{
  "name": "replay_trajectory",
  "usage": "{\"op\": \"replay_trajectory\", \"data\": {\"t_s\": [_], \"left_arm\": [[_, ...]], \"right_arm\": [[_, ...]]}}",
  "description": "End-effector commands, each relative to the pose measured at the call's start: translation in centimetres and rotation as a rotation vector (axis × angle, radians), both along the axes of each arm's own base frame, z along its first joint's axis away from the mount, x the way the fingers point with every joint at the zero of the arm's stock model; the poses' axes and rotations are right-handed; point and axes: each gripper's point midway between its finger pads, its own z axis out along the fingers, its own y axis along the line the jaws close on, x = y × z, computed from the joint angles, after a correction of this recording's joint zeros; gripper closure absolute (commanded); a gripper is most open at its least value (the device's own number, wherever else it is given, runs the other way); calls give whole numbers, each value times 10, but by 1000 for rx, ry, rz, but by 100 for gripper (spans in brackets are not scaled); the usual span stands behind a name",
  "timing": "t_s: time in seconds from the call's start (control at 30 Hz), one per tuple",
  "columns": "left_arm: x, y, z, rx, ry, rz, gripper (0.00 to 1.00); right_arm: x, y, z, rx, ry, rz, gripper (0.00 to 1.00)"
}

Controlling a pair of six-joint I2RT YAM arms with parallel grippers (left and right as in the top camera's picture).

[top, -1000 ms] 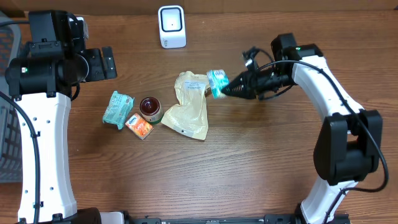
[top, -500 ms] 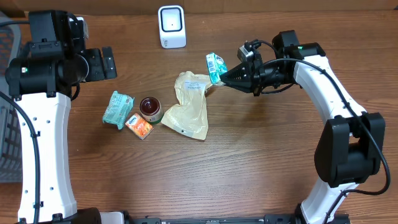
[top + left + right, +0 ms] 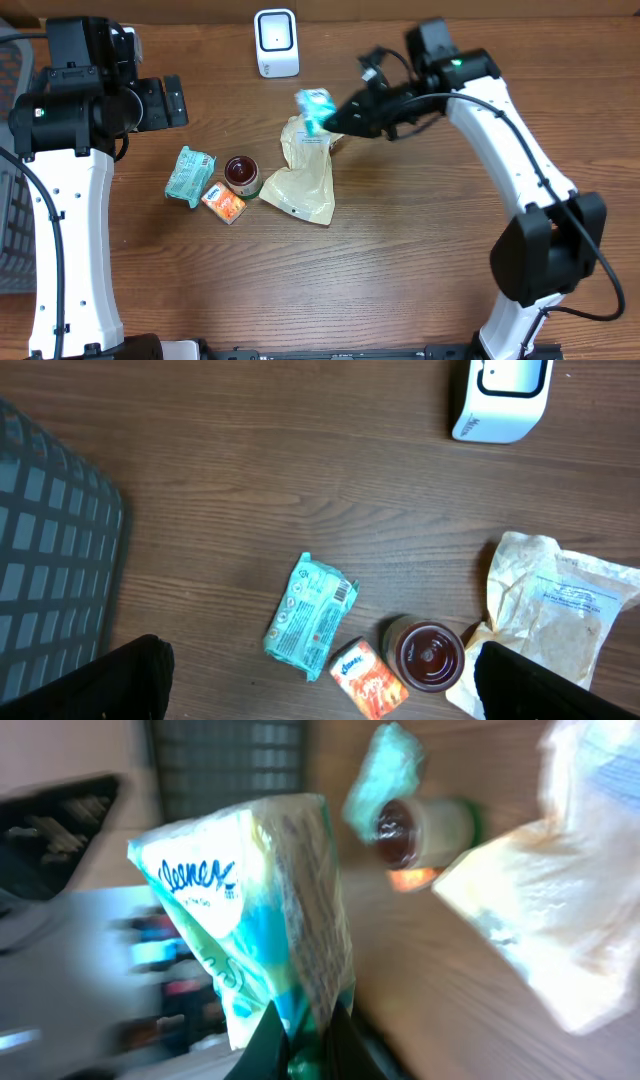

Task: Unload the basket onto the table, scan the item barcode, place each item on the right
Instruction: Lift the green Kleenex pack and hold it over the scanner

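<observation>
Upper centre of the overhead frame, slightly right of mid: tissue pack [image 3: 316, 106], teal/white, pocket size. It is off the desk [image 3: 400, 260] and held at one end by the right pincer [image 3: 333, 116]. The right wrist view confirms this: fingers clenched on the pack's lower edge, pack standing up from them w/ a printed face toward the lens. Barcode not located in any view (motion blur).

Scanner [image 3: 276, 42]: white unit at top of frame, up and left of the pack, near but not touching. Judged step: presenting the pack to the scanner window; scan not yet confirmed.

Handling (est.):
- Wt.: very light; no load issue for one arm.
- Body: soft, compressible; a hard squeeze will dent it, not break it.
- Wrap: glossy film, likely slippery; an end-only grip may let the pack droop or rotate.
- Grip pt.: a short end or seam, as now, leaving both broad faces clear for the reader. Do not cover the printed panels.

Left pincer [image 3: 168, 102]: upper left of frame, fully released, nothing between its fingers, well apart from the pack.

Remaining items, centre-left of frame on the desk:
- tan pouch [image 3: 305, 170], directly below the held pack
- jar [image 3: 242, 172], touching the pouch's left edge
- orange packet [image 3: 223, 203]
- second teal pack [image 3: 189, 175]
</observation>
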Motion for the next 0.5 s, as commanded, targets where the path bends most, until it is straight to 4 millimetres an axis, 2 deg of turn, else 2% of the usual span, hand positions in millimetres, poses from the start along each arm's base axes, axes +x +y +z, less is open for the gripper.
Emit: {"op": "replay_trajectory", "data": {"t_s": [0.0,0.1,0.2,0.33,0.47], "left_arm": [[0,-2,12,16,-34,-19,1],[0,-2,12,16,-34,-19,0],[0,-2,12,16,-34,-19,0],[0,-2,13,16,-35,-19,1],[0,-2,12,16,-34,-19,0]], "right_arm": [[36,-3,32,-252,-270,-155,96],[63,-4,53,-375,-452,-259,96],[95,-9,57,-519,-601,-384,96],[134,-5,44,-659,-773,-461,96],[175,2,17,-781,-902,-516,96]]}}
